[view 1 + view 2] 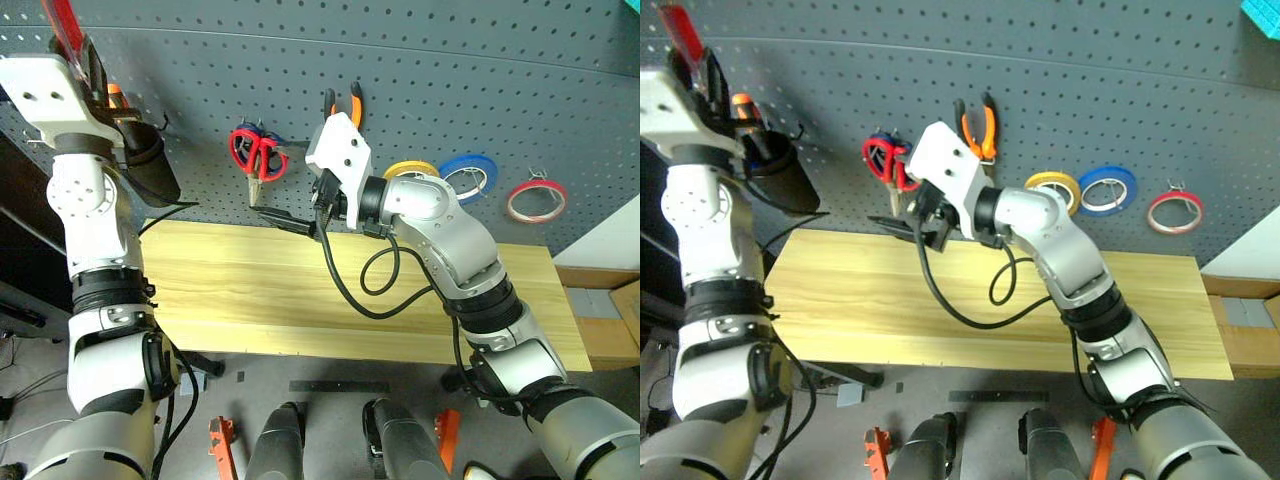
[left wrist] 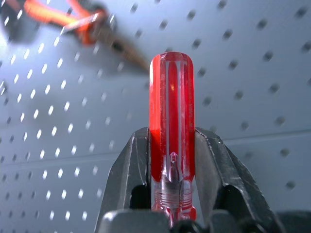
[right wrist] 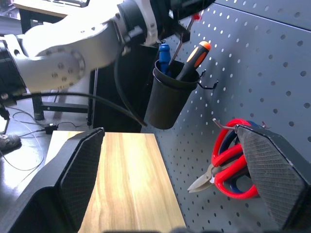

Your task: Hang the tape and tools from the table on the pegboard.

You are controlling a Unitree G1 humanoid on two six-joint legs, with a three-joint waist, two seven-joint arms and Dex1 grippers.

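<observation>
The screwdriver (image 2: 171, 131) is clamped in the left pincer (image 2: 170, 160), raised above the black cup (image 3: 170, 94) on the pegboard (image 1: 480, 90), presumably for dropping in; the right pincer (image 3: 165, 179) is held apart beside the hung scissors (image 1: 258, 155).

Evenly and brightly lit from overhead, with soft shadows under the black cup (image 3: 170, 97) on the pegboard (image 1: 450, 90). Left wrist view sharp on the screwdriver (image 2: 171, 131), slightly soft on the pliers (image 2: 73, 19) behind. Mild sheen across the table (image 1: 300, 290). Slight bending of straight lines at head-view edges.
</observation>
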